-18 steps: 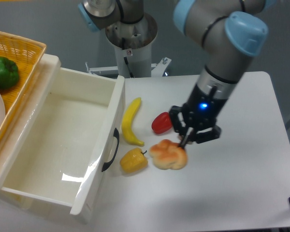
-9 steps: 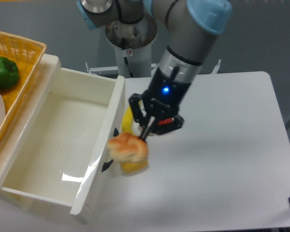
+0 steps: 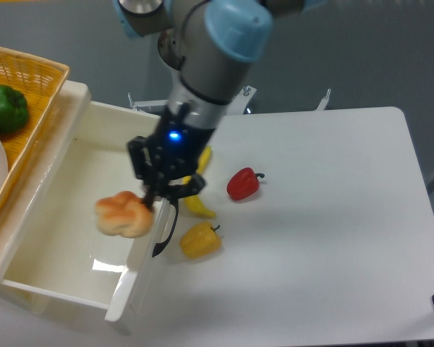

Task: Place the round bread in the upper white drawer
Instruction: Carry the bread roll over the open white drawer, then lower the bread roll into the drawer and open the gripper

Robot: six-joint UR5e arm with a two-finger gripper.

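Gripper (image 3: pixel 153 200) clamped on round bread (image 3: pixel 123 215), holding it in the air over upper white drawer (image 3: pixel 72 278), just inside the front panel by the black handle (image 3: pixel 166 228).

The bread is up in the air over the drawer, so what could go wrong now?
The round bread hangs from the gripper by one edge, so it might slip out early. It also sits close to the upper white drawer's front panel, so a drop here could clip that panel and bounce toward the yellow pepper.
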